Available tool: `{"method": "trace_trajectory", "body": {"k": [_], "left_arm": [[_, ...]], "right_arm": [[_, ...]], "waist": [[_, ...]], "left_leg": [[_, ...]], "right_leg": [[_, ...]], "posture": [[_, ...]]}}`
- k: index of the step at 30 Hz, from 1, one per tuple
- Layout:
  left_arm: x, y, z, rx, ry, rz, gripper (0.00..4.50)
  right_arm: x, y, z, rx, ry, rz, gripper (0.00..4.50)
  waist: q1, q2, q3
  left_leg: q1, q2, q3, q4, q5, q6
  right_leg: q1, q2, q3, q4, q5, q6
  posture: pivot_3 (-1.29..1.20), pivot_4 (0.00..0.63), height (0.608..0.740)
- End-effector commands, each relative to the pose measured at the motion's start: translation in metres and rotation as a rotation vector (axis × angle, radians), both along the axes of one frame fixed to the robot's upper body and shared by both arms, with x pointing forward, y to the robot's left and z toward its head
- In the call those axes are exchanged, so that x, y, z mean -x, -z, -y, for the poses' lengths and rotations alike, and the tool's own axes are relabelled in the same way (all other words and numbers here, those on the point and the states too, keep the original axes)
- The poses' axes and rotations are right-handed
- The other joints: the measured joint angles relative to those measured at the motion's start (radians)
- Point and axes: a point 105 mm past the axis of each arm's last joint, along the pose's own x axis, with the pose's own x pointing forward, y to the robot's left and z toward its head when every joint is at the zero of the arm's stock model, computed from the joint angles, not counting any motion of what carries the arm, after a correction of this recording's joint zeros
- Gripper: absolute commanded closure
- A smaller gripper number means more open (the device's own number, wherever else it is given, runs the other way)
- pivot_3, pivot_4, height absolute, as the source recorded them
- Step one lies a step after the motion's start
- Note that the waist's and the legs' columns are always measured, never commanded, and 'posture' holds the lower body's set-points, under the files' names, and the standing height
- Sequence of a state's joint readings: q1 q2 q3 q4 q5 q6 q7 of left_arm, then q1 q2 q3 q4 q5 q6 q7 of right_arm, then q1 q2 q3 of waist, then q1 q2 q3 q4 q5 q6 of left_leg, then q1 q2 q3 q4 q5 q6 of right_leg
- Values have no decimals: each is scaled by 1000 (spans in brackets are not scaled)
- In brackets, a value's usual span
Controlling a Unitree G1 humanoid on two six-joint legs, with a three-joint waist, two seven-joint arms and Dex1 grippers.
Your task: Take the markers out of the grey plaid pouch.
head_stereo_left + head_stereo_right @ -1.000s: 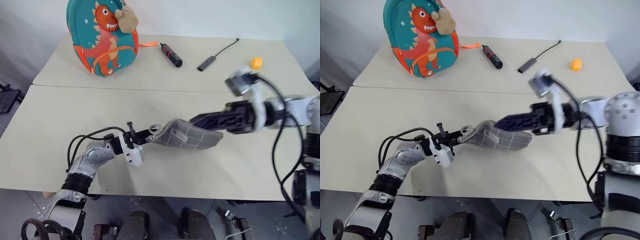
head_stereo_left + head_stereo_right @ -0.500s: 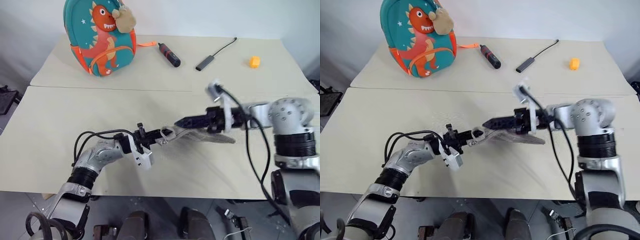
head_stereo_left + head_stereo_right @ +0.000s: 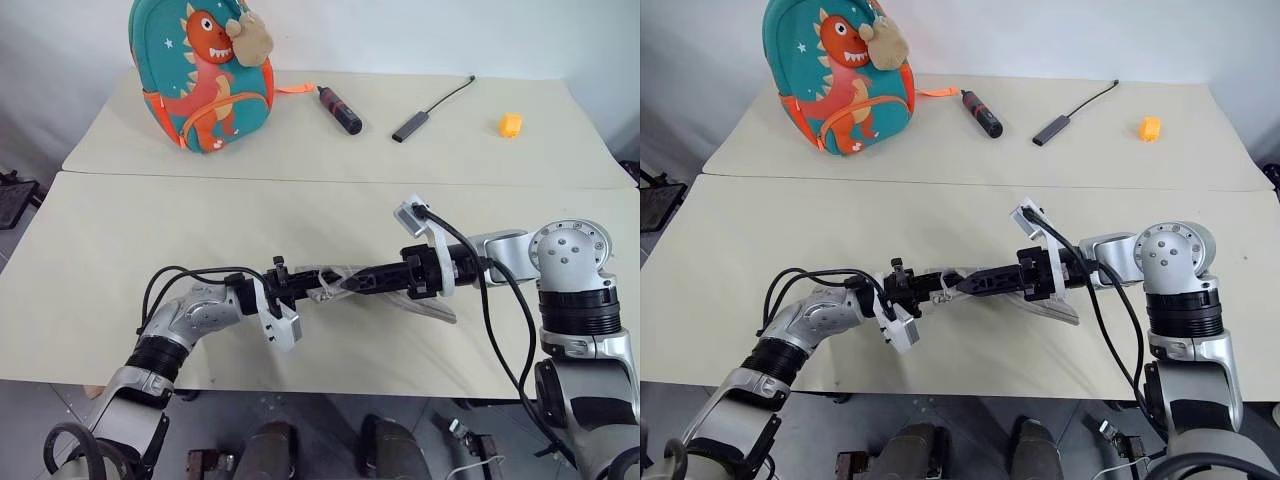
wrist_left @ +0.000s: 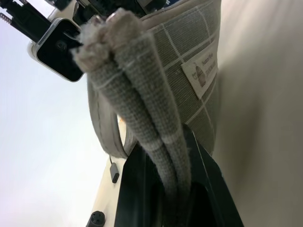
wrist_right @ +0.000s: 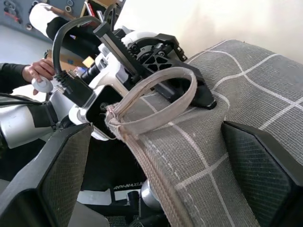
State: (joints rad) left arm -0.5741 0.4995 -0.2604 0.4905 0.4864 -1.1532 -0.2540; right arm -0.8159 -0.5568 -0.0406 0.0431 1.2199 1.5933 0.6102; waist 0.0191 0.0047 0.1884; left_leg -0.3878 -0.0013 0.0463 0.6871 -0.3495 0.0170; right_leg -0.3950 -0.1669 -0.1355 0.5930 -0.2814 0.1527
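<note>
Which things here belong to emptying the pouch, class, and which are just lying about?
Part of the job:
- grey plaid pouch, end pinched in the shut left gripper
- right gripper, fingers open either side of the pouch

Lying about, on the far table:
- dinosaur backpack
- black-and-red tool
- black cable with plug
- small orange object

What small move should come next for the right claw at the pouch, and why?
Probably close the right claw on the grey plaid pouch. Its fingers stand open on either side of the fabric near the loop end, while the left claw is shut on that end and holds it above the table. No marker is visible yet, so a second grip seems needed to open the pouch.
</note>
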Motion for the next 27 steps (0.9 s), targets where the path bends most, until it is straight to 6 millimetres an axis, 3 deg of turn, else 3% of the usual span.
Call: {"method": "trace_trajectory", "body": {"k": [1, 10, 14, 20, 27], "left_arm": [[-3, 1, -3, 10, -24, -29, 4500], [5, 4, 0, -12, 8, -29, 4500], [12, 9, 3, -27, 39, -49, 4500], [18, 16, 2, -46, 59, -81, 4500], [17, 18, -2, -41, 38, -103, 4500]], "right_arm": [[21, -18, -17, -125, -150, -4, 21], [23, -2, -33, -109, -147, -39, 21], [3, 15, -35, -3, -7, 34, 21], [0, -7, -36, -102, -33, 169, 21], [14, -6, -34, -97, -131, 66, 21]], "waist": [[-1, 0, 0], [-7, 0, 0], [-18, 0, 0], [-23, 1, -1], [-23, 1, -1]], "left_leg": [[0, 0, 0, 0, 0, 0], [0, 0, 0, 0, 0, 0], [0, 0, 0, 1, 0, 0], [1, 0, 0, 2, 0, 0], [1, 0, 0, 3, 0, 0]], "right_leg": [[0, 0, 0, 0, 0, 0], [0, 0, 0, 1, 0, 0], [0, 0, 0, 2, 0, 0], [0, 0, 1, 2, 0, 0], [1, 0, 1, 3, 0, 0]], "posture": [[0, 150, 740], [0, 150, 740], [0, 150, 740], [0, 150, 740], [0, 150, 740]]}}
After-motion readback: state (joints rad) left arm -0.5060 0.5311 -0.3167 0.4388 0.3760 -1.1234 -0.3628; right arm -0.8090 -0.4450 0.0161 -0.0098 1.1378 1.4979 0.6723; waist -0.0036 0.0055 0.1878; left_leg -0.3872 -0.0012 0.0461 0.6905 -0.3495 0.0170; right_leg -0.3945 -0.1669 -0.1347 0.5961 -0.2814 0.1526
